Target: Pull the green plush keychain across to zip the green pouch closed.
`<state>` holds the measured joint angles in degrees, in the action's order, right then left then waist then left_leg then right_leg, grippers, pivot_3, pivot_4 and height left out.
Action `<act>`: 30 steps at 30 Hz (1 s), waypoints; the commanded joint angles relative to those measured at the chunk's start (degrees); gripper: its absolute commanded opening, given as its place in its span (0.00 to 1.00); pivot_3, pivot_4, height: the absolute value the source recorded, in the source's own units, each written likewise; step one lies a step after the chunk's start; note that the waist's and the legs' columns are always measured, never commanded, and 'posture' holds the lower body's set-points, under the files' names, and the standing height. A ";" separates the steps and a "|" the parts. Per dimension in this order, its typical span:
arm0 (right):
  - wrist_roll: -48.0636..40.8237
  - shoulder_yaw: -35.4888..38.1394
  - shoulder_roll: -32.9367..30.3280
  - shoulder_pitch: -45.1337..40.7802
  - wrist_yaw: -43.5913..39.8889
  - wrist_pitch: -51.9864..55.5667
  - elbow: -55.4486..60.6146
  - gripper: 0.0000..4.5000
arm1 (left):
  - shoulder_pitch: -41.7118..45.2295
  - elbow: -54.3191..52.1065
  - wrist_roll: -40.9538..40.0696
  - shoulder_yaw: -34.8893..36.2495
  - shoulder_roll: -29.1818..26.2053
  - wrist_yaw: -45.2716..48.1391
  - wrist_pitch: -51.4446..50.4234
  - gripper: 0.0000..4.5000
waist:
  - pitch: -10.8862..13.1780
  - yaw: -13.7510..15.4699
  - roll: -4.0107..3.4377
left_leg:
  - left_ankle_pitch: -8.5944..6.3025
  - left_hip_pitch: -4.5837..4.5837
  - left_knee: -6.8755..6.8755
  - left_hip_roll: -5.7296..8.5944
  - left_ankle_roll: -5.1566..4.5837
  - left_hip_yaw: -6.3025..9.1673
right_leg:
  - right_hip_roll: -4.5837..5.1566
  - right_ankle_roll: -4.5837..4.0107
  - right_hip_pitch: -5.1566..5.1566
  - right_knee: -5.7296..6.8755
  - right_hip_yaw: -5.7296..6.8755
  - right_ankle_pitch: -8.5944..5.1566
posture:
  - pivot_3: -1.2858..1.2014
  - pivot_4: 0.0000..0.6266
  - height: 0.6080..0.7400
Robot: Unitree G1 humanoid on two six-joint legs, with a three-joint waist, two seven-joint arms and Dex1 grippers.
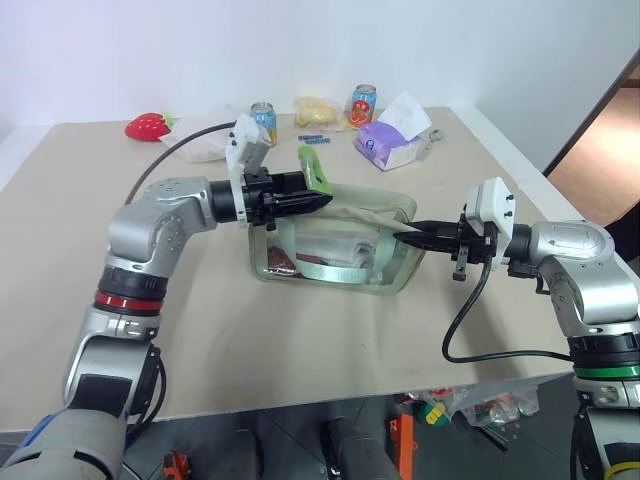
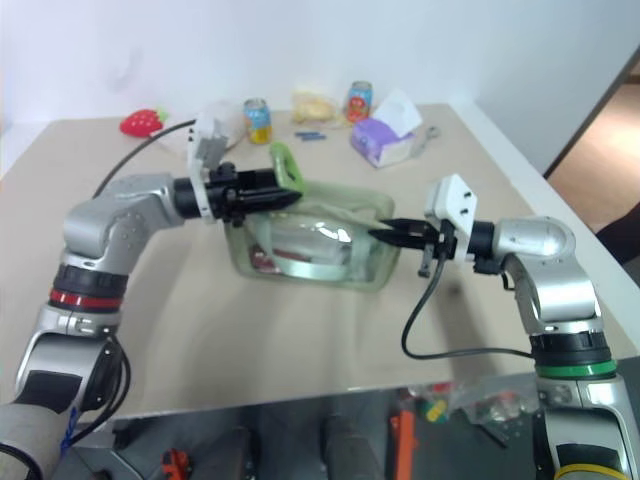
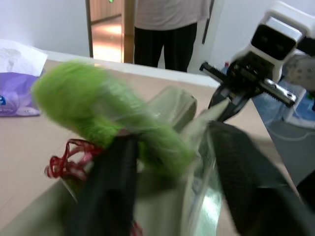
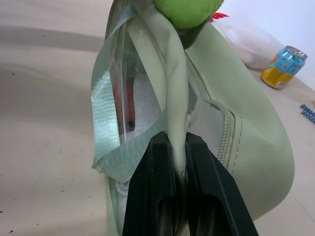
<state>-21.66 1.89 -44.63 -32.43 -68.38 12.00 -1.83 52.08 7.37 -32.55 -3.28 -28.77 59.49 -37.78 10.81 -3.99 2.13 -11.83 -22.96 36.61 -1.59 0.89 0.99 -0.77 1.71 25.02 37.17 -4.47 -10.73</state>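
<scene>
The green pouch (image 1: 335,245) lies near the middle of the table (image 1: 300,340). The right gripper (image 4: 178,147) is clamped on the pouch's fabric at its right end. The left gripper (image 1: 318,202) has its fingers spread apart at the pouch's far left corner, beside the green plush keychain (image 3: 98,110).

Silver arms, black cables, white wrist cameras, red and green joint rings.
</scene>
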 commanded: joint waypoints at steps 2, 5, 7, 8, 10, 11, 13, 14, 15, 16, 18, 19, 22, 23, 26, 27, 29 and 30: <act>0.41 -0.10 -0.28 -0.58 -0.31 -0.29 0.42 0.00 | -0.72 -3.72 -0.17 2.40 -5.39 2.25 -1.21 0.76 | 0.00 -0.08 0.00 | 0.00 0.00 0.00 0.00 0.00 -0.01 | 0.00 0.00 0.01 0.00 0.00 0.00 | 0.52 0.24 1.00; 0.51 -0.37 -0.08 -1.00 -0.51 -0.51 -0.01 0.00 | -3.79 -5.94 0.23 2.51 -9.40 3.60 -1.70 1.00 | 0.00 -0.19 0.00 | 0.00 0.01 -0.03 -0.02 0.00 -0.02 | 0.00 -0.03 0.01 0.00 -0.01 -0.02 | 0.52 0.24 1.00; 0.58 -0.54 0.01 -1.28 -0.72 -0.73 -0.38 0.00 | -6.18 -7.73 -0.09 2.83 -11.21 3.71 -2.20 1.00 | 0.00 -0.17 0.00 | 0.00 0.00 -0.04 -0.02 0.00 0.01 | 0.01 -0.05 0.01 0.00 0.04 -0.04 | 0.52 0.24 1.00; 0.63 -0.66 0.07 -1.48 -0.86 -0.88 -0.61 0.00 | -7.63 -8.72 -0.11 3.14 -12.06 3.66 -2.23 1.00 | 0.00 -0.17 0.00 | 0.00 -0.01 -0.03 -0.02 0.00 0.02 | 0.01 -0.05 0.01 0.00 0.04 -0.04 | 0.52 0.24 1.00; 0.69 -0.85 0.18 -1.83 -1.05 -1.09 -1.00 0.00 | -9.88 -10.05 0.37 3.96 -12.65 2.46 -1.51 1.00 | 0.00 -0.19 0.00 | 0.00 0.00 -0.03 -0.03 0.00 -0.01 | 0.02 -0.05 0.02 0.00 0.03 -0.05 | 0.52 0.24 1.00; 0.70 -0.94 0.23 -1.99 -1.13 -1.17 -1.15 0.00 | -10.70 -10.41 0.67 4.29 -12.35 1.59 -0.85 1.00 | 0.00 -0.18 0.00 | 0.00 0.00 -0.03 -0.03 0.00 -0.01 | 0.02 -0.05 0.02 0.00 0.03 -0.05 | 0.52 0.24 1.00; 0.74 -1.12 0.33 -2.29 -1.21 -1.32 -1.48 0.00 | -11.95 -10.77 1.44 4.71 -11.41 -0.11 0.79 1.00 | 0.00 -0.18 0.00 | 0.00 0.00 -0.02 -0.03 0.00 0.01 | 0.02 -0.06 0.01 0.00 0.05 -0.05 | 0.52 0.24 1.00; 0.78 -1.21 0.37 -2.38 -1.24 -1.41 -1.62 0.00 | -12.62 -10.94 1.78 4.86 -10.82 -0.86 1.71 1.00 | 0.00 -0.17 0.00 | 0.00 0.00 -0.01 -0.04 0.00 0.01 | 0.02 -0.09 0.01 0.00 0.06 -0.06 | 0.52 0.24 1.00; 0.80 -1.25 0.38 -2.45 -1.29 -1.48 -1.72 0.00 | -13.19 -11.06 2.04 4.93 -10.48 -1.40 2.20 1.00 | 0.00 -0.17 0.00 | 0.00 0.02 -0.01 -0.03 0.00 0.01 | 0.02 -0.10 0.00 0.01 0.06 -0.07 | 0.52 0.24 1.00; 0.80 -1.25 0.37 -2.44 -1.33 -1.53 -1.73 0.00 | -14.02 -11.30 2.37 5.05 -10.26 -1.83 2.99 1.00 | 0.00 -0.18 0.00 | 0.00 0.02 -0.01 -0.04 0.00 0.01 | 0.02 -0.10 0.00 0.01 0.05 -0.07 | 0.52 0.24 1.00; 0.69 -1.16 0.32 -2.38 -1.34 -1.42 -1.54 0.00 | -15.61 -11.75 2.46 5.88 -10.15 -2.78 3.48 1.00 | 0.00 -0.25 0.00 | 0.00 0.03 -0.01 -0.04 0.00 -0.02 | 0.01 -0.10 0.01 0.01 0.03 -0.06 | 0.52 0.24 1.00; 0.64 -1.10 0.28 -2.35 -1.35 -1.35 -1.46 0.00 | -16.35 -11.99 2.34 6.41 -10.16 -3.17 3.64 1.00 | 0.00 -0.25 0.00 | 0.00 0.03 -0.01 -0.05 0.00 -0.03 | 0.01 -0.08 0.01 0.01 0.03 -0.05 | 0.52 0.24 1.00; 0.64 -0.90 0.22 -2.26 -1.42 -1.36 -1.54 0.00 | -17.88 -12.55 2.05 7.18 -9.50 -4.37 4.62 1.00 | 0.00 -0.25 0.00 | 0.00 0.03 -0.02 -0.07 0.00 -0.01 | 0.00 -0.07 0.01 0.02 0.05 -0.04 | 0.52 0.24 1.00; 0.68 -0.87 0.20 -2.16 -1.42 -1.39 -1.49 0.00 | -18.18 -12.47 2.48 6.95 -9.09 -4.67 5.53 1.00 | 0.00 -0.25 0.00 | 0.00 0.02 -0.02 -0.06 -0.01 0.00 | 0.00 -0.07 0.02 0.02 0.05 -0.04 | 0.52 0.24 1.00; 0.68 -0.82 0.20 -1.92 -1.28 -1.29 -1.16 0.00 | -18.07 -11.70 2.80 6.65 -7.35 -5.45 7.27 0.82 | 0.00 -0.24 0.00 | 0.00 0.02 -0.01 -0.05 0.00 -0.02 | 0.02 -0.07 0.00 0.01 0.04 -0.04 | 0.52 0.24 1.00; 0.66 -0.81 0.19 -1.87 -1.26 -1.25 -1.08 0.00 | -17.94 -11.67 2.48 6.54 -6.91 -5.31 7.27 0.73 | 0.00 -0.24 0.00 | 0.00 0.02 0.00 -0.05 0.00 -0.03 | 0.02 -0.07 0.00 0.01 0.04 -0.04 | 0.52 0.24 1.00; 0.67 -0.79 0.11 -1.85 -1.30 -1.24 -1.07 0.00 | -17.96 -11.90 2.44 6.25 -6.36 -5.47 7.14 0.58 | 0.00 -0.24 0.00 | 0.00 0.03 0.00 -0.05 0.00 -0.04 | 0.02 -0.07 0.00 0.01 0.03 -0.04 | 0.52 0.24 1.00; 0.67 -0.77 0.08 -1.86 -1.32 -1.24 -1.09 0.00 | -17.99 -11.98 2.51 6.20 -6.19 -5.54 7.11 0.51 | 0.00 -0.25 0.00 | 0.00 0.03 0.00 -0.05 0.00 -0.03 | 0.01 -0.07 0.00 0.02 0.03 -0.04 | 0.52 0.24 1.00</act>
<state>-21.05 0.63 -44.21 -34.17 -69.50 10.99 -3.72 33.52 -2.99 -29.91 2.21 -34.84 54.12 -31.57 10.81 -4.23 2.13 -11.83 -22.93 36.61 -1.65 0.88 0.96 -0.77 1.65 25.02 37.18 -4.43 -10.76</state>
